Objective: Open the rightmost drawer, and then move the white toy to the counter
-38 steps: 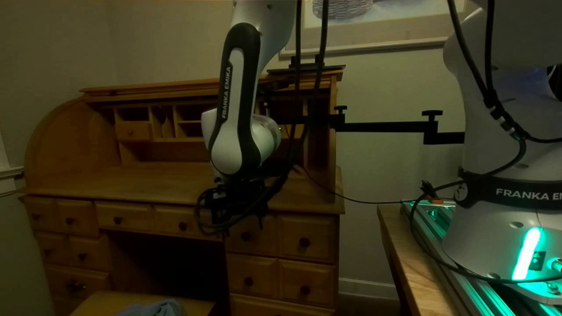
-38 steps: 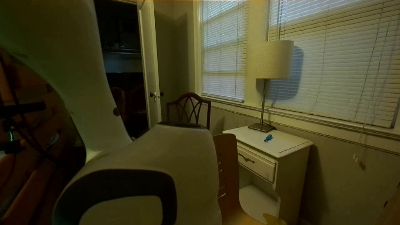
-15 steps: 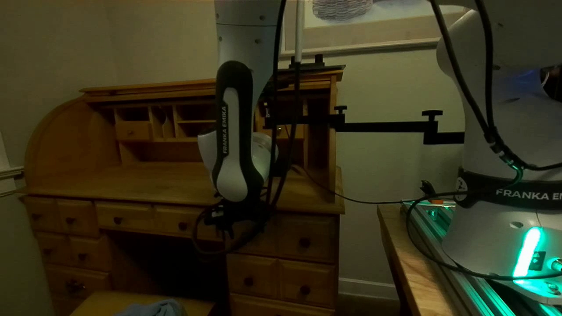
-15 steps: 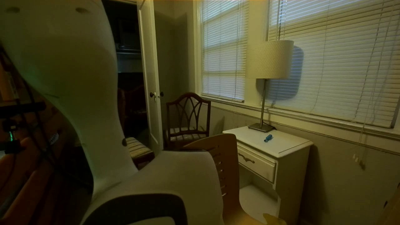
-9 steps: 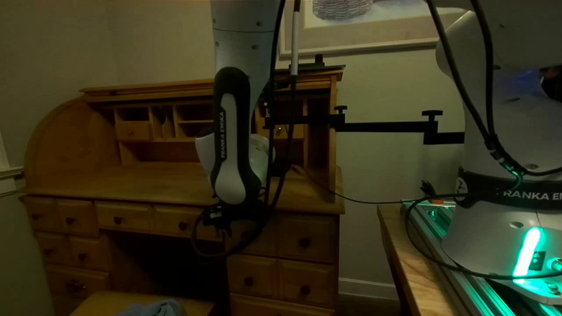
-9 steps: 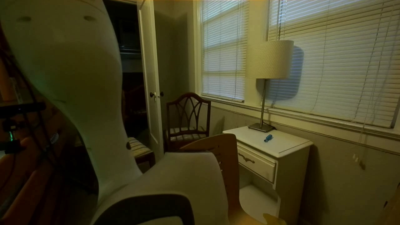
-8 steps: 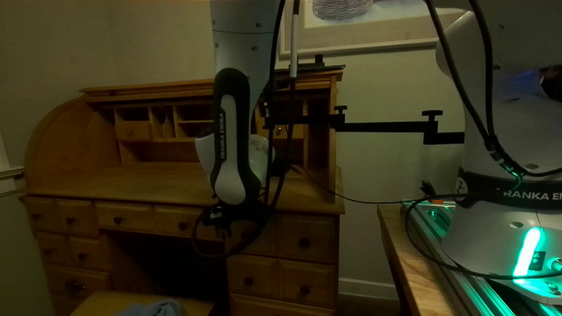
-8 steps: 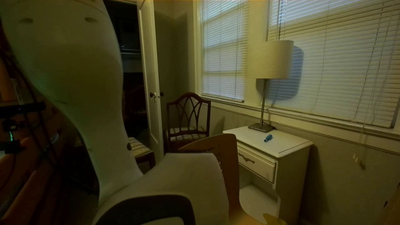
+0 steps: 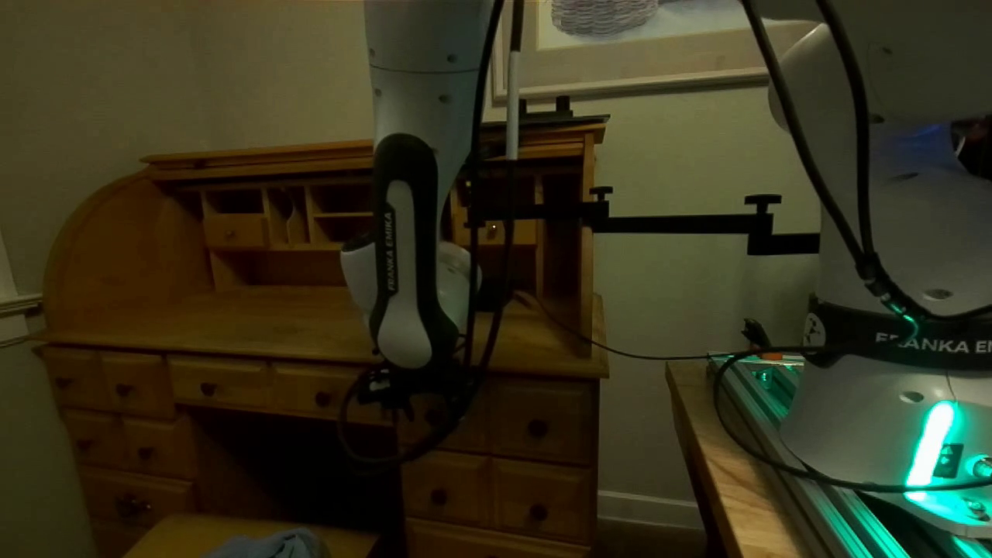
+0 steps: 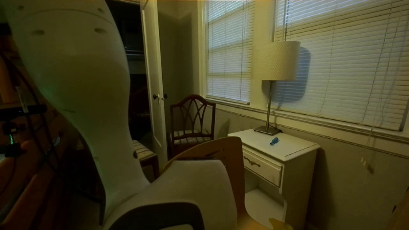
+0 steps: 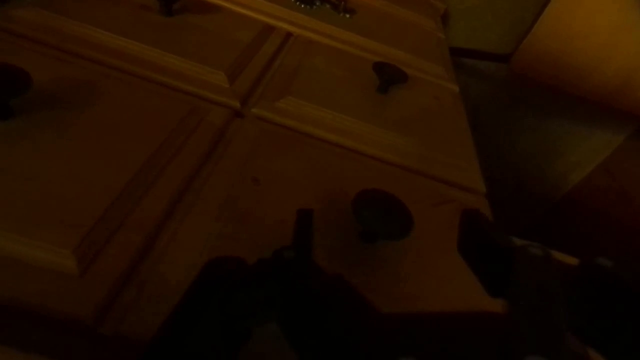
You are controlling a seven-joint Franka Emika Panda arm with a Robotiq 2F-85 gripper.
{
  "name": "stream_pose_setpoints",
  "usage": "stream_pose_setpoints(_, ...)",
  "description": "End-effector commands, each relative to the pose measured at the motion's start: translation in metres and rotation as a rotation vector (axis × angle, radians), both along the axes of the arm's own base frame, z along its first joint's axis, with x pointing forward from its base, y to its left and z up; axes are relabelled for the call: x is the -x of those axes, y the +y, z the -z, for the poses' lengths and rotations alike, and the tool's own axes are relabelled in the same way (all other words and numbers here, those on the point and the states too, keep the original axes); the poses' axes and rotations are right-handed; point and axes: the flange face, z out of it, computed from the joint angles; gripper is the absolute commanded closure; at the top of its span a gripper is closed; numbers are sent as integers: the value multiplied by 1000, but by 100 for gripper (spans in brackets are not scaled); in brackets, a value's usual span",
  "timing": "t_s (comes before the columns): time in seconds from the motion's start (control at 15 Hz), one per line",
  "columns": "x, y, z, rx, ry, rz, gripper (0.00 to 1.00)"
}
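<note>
The rightmost drawer (image 9: 546,403), a honey-oak panelled front with dark round knobs, sits at the top of the desk's right-hand stack and looks closed. My gripper (image 9: 403,403) hangs in front of its left part. In the wrist view, my gripper (image 11: 387,220) is open, its dark fingers apart on either side of one drawer knob (image 11: 382,214). The knob is not gripped; contact cannot be told in the dark picture. The counter (image 9: 256,318) is the desk's flat writing surface, partly hidden behind the arm. The white toy is out of view.
More drawers (image 9: 496,492) with knobs lie below. A black clamp arm (image 9: 674,225) reaches across the desk's right side. A cable loop (image 9: 372,461) hangs beneath the wrist. A seat with a blue cloth (image 9: 271,542) stands before the knee space. Chairs (image 10: 193,115) stand behind the arm.
The arm has come down and slightly left in the exterior view with the desk, bringing the wrist lower in front of the top right drawer. The drawers have not visibly moved.
</note>
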Motion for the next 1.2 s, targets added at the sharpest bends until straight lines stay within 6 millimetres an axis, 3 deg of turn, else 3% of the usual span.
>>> stream_pose_setpoints(0.0, -6, 2, 6, 22, -7, -17, 56)
stream_pose_setpoints(0.33, -6, 8, 9, 7, -1, -24, 90)
stream_pose_setpoints(0.4, -6, 9, 9, 5, 1, -29, 93)
stream_pose_setpoints(1.13, -7, 33, 11, -40, 14, -91, 92)
